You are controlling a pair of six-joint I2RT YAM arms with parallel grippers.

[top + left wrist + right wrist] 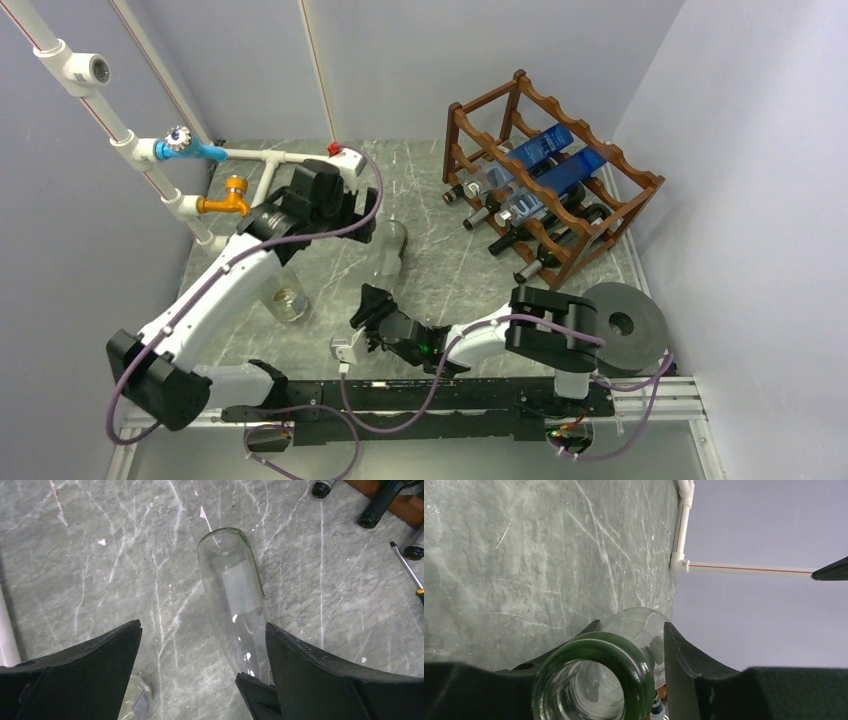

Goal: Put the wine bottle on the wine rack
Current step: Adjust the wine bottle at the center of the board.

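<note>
A clear glass wine bottle (390, 250) with a green mouth lies lengthwise mid-table, base toward the back wall. My right gripper (373, 305) is shut on its neck; the right wrist view shows the green mouth (594, 680) between the fingers of that gripper (631, 625). My left gripper (352, 215) is open and empty, hovering above the bottle's body (235, 590), which sits toward the right-hand finger of the left gripper (202, 625). The dark reddish-brown wine rack (610, 215) stands at the back right and holds several bottles.
A small clear jar (287, 298) stands left of the bottle, under the left arm. White pipes with blue and orange taps (215, 175) run along the left wall. A black disc (622, 325) sits at the right front. A screwdriver (407, 567) lies near the rack.
</note>
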